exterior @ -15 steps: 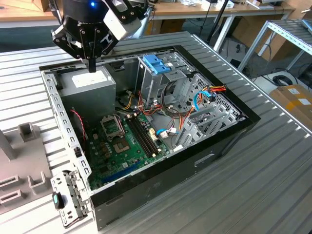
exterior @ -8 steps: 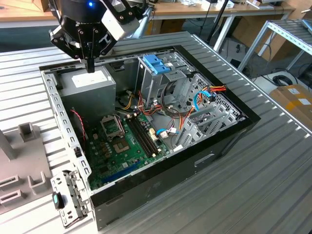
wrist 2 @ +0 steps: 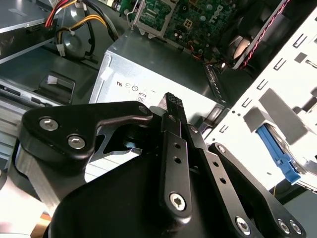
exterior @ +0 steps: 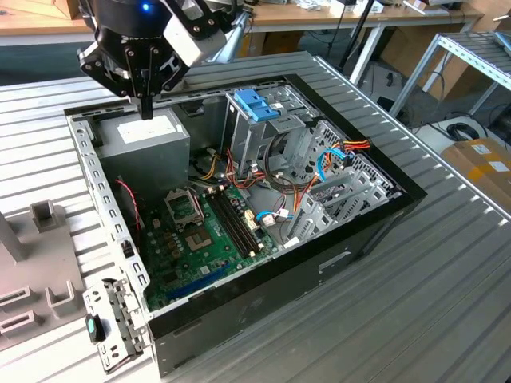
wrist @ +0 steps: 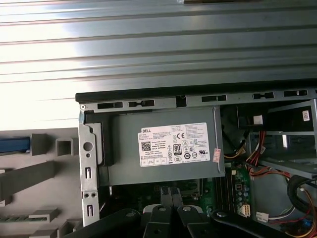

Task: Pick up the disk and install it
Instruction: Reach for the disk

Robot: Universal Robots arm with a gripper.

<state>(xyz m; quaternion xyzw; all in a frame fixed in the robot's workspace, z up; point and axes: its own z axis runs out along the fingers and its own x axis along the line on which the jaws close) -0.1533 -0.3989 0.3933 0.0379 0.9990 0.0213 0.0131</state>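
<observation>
exterior view: high oblique, whole case point(exterior: 319, 279) | both wrist views: close above power supply point(wrist: 124, 168) point(wrist 2: 163, 69)

Ribbed shiny metal table point(exterior: 447, 263), matt black tool point(exterior: 146, 112)

A workshop or lab; an opened computer case point(exterior: 263, 295) lies on a ribbed metal table point(exterior: 415, 303). Wooden workbenches point(exterior: 319, 16), cables point(exterior: 459, 128) and a cardboard box point(exterior: 483, 167) stand behind.

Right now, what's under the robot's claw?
The grey power-supply box lies below the claw, inside the open computer case. Whatever is beneath that box is covered, so I can't see it.
</observation>
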